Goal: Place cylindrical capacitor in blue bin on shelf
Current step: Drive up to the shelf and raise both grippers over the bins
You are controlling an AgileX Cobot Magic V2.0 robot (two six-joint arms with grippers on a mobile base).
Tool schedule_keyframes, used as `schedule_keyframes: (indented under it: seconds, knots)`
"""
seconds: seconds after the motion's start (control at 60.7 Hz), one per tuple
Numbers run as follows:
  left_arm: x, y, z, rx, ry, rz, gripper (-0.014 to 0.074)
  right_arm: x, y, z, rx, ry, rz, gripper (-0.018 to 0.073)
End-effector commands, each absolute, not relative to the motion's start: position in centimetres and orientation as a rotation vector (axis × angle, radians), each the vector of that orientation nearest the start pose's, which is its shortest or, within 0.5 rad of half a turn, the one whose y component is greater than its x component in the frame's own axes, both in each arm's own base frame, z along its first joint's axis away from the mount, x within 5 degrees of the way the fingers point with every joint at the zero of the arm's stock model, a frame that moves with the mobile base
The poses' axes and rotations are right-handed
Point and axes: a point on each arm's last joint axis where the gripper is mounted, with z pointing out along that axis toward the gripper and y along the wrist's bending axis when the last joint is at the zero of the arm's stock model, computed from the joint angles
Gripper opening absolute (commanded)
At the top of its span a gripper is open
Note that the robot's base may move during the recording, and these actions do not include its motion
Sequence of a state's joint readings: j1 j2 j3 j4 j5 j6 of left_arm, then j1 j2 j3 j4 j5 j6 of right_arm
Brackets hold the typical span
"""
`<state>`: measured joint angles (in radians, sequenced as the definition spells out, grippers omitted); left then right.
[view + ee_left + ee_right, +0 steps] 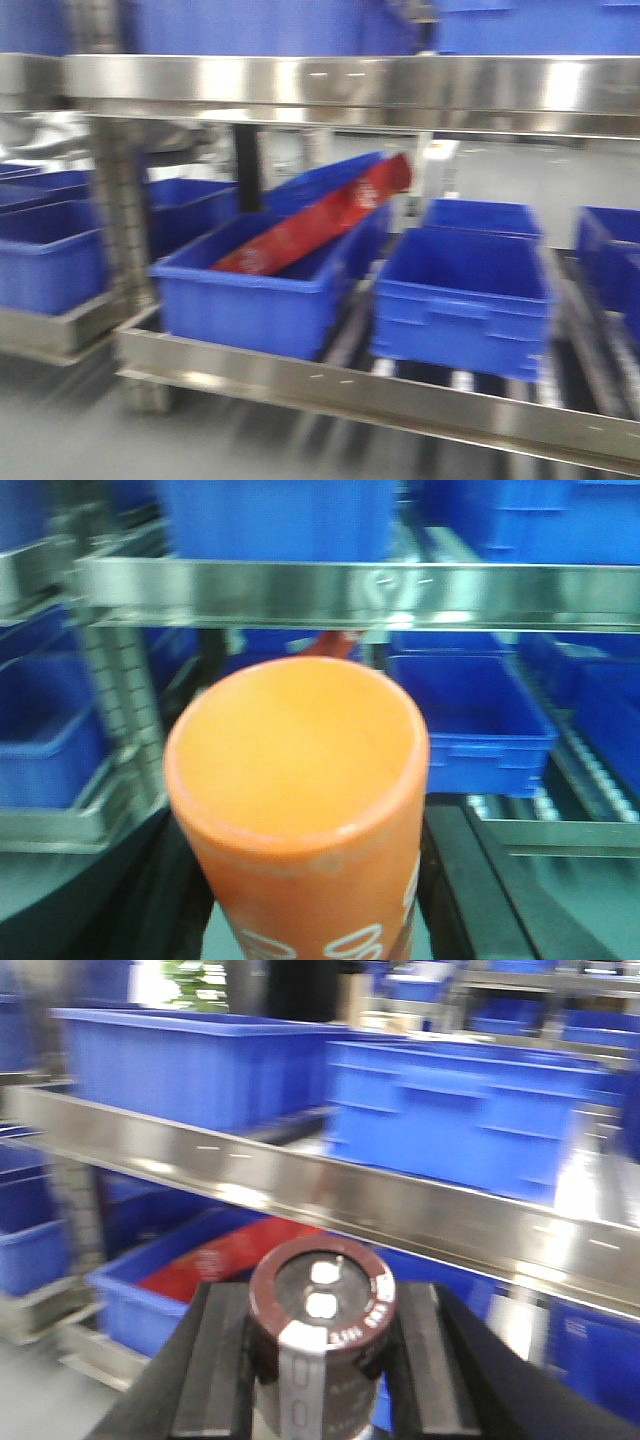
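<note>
In the right wrist view my right gripper [320, 1360] is shut on the cylindrical capacitor [322, 1305], a short dark brown cylinder with a pale grey stripe and two silvery terminals on top, held upright between the black fingers [215, 1360]. It hangs in front of the stainless-steel shelf [330, 1200]. In the left wrist view my left gripper [305, 920] is shut on an orange cup [300, 780], its closed end facing the camera. In the front view the shelf [340, 385] carries blue bins: one [260, 285] holding a red flat pack [320, 220], and another [465, 295] to its right.
An upper shelf rail [350, 85] crosses the top, with more blue bins above it. Further blue bins [50, 250] stand on a neighbouring rack at left and at far right [610, 250]. A perforated upright post [120, 200] stands at left. Grey floor lies below.
</note>
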<state>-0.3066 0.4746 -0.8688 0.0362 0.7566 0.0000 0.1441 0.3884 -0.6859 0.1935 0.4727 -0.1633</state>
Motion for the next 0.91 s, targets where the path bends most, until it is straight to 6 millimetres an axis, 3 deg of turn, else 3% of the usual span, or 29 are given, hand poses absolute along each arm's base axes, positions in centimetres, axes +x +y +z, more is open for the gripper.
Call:
schedule_keyframes:
  seconds: [0.0, 0.889]
  knots:
    - [6.28, -1.82, 40.00, 0.289, 1.799, -0.185, -0.0111, 6.58, 1.70, 37.45, -0.178, 1.620, 0.178, -0.0162]
    - [6.28, -1.82, 40.00, 0.289, 1.799, -0.185, -0.0111, 6.58, 1.70, 37.45, -0.178, 1.620, 0.178, -0.0162]
